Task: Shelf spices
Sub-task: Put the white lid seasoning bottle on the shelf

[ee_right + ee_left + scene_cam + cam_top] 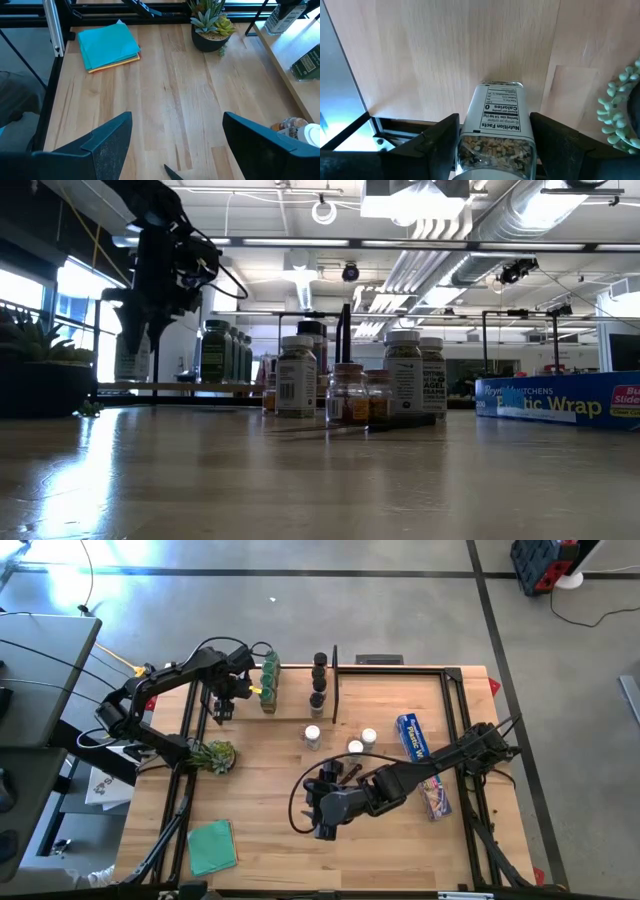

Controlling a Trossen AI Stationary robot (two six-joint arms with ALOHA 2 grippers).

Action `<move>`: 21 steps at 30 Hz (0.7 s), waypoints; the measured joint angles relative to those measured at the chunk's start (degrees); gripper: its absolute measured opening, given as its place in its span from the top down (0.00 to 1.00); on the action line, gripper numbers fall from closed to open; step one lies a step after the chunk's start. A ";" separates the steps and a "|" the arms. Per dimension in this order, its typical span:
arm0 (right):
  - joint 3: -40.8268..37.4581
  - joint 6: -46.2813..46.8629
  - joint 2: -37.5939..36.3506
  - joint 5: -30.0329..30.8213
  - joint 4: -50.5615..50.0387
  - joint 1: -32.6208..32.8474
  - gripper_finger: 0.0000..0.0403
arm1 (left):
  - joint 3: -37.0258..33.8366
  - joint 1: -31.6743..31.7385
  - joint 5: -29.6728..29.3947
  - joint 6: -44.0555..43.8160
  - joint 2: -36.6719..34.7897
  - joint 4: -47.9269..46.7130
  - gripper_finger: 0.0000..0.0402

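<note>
Left gripper (222, 705) fingers clamp an upright spice jar (496, 131) over the shelf (290, 712) at ten o'clock; right gripper (322, 810) fingers gape empty.

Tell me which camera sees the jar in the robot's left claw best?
The left wrist view: the spice jar sits large at its bottom centre, label readable, between the left gripper's fingers. The low view shows it partly behind the gripper; the high view hides it; the right wrist view only distantly.
</note>
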 joint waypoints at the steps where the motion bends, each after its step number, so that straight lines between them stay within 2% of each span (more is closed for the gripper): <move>1: 0.00 -0.02 0.00 0.00 0.02 -0.02 0.24 | 0.00 0.00 0.00 0.00 0.00 0.00 0.41; 21: 0.00 -0.02 0.00 -0.02 0.02 0.00 0.24 | 0.29 -1.15 0.42 -0.02 -0.17 -0.46 0.41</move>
